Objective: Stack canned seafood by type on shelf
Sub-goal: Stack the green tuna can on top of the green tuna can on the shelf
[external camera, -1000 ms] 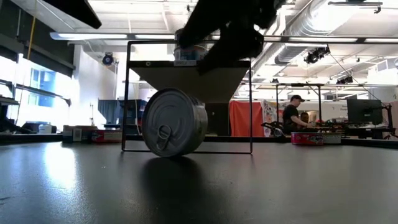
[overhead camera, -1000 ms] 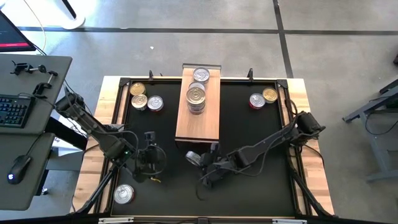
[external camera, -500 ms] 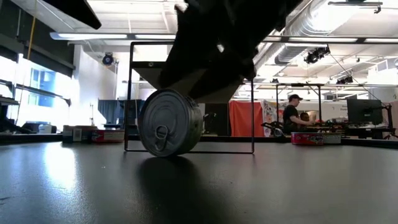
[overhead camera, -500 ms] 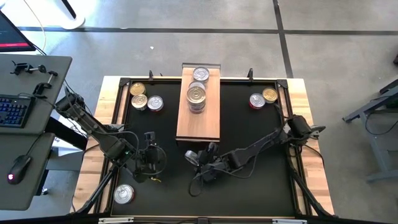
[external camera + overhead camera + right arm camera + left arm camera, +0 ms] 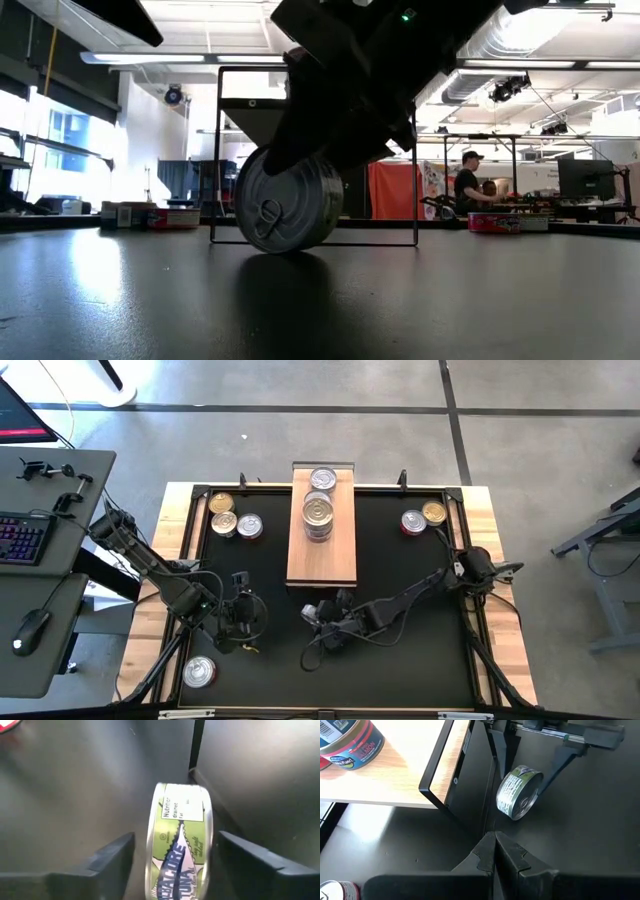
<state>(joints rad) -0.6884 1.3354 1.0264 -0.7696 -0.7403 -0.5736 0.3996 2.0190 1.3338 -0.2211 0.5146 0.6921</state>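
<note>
L to R: lone tin (image 5: 199,672) sitting at the near-L corner of the black mat (image 5: 420,580); 3 more tins (image 5: 232,520) grouped at far L. L gripper (image 5: 243,622) waiting over the mat near-L of the shelf (image 5: 322,555), fingers (image 5: 495,852) pressed together, holding nothing. Shelf running front-to-back at centre w/ a stack of cans (image 5: 318,508) toward its far end.

Key relation: green-label tin (image 5: 179,845) standing on its rim on the mat, just in front of the shelf's near end, lid (image 5: 285,205) facing the low cam, flat faces turned toward each finger. R gripper (image 5: 322,618) is the nearer one by far – it's straddling this tin, fingers (image 5: 107,857) 1 per side, spread fairly wide w/ a visible gap each side, so not clamping yet. Judging: closing in for the grab, then lifting onto the shelf. Risk: tin rolling off if nudged.

Far R: 2 tins (image 5: 423,517) waiting
</note>
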